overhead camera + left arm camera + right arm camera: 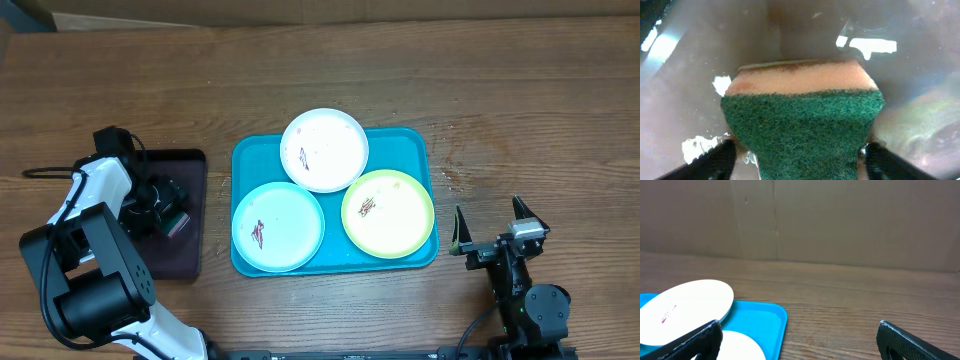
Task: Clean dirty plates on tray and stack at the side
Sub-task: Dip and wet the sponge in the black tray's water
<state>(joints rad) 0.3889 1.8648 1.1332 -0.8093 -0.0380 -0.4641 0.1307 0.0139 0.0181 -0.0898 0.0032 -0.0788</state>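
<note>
- The turquoise tray lies mid-table, with all three plates on it.
- The white plate sits at the far side and juts past the tray's far rim. The pale blue plate lies near-left and the yellow-green plate near-right.
- Each plate carries a small red-brown smear.
- The left end effector hangs over a dark tray left of the turquoise one. A sponge (green scouring face toward the camera) sits between its fingers. I cannot tell whether they are squeezing it yet.
- The right end effector is released, spread wide and holding nothing. It hovers above bare table just right of the turquoise tray.
</note>
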